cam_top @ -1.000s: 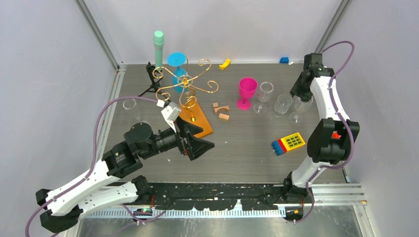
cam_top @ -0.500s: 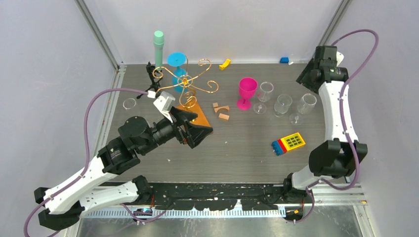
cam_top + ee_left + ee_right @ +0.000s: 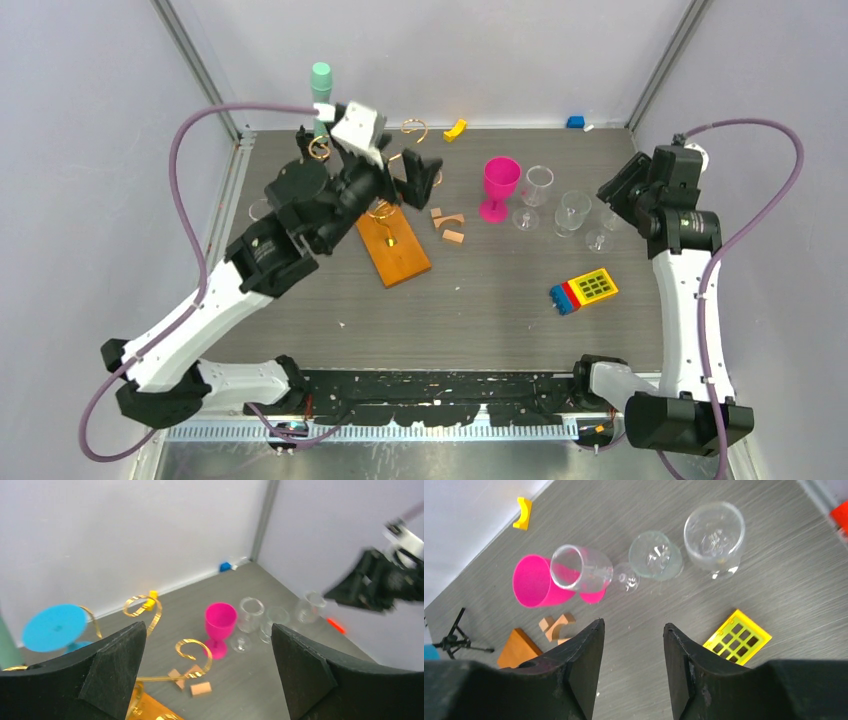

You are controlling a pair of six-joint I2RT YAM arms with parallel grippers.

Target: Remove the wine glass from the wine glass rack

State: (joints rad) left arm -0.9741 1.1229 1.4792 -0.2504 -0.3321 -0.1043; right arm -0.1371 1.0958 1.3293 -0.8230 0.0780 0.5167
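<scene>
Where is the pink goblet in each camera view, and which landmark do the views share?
Top external: pink goblet, right of centre, toward the back.
Left wrist: pink goblet near centre.
Right wrist: pink goblet upper left, overlapped by a clear glass.
Landmark: wooden blocks beside it.

Gold curls of the wine glass rack [image 3: 145, 607] crowd the blue wine glass [image 3: 54, 627], with one loop just beside its foot. To the right, a pink goblet [image 3: 220, 625], clear glasses [image 3: 250, 615] and wooden blocks [image 3: 192, 682] take up the far desk. The near desk [image 3: 490, 310] lies open as far as the toy brick [image 3: 583, 291]. A tripod [image 3: 454, 637] and a green cylinder [image 3: 320, 85] hem in the rack's left.
</scene>
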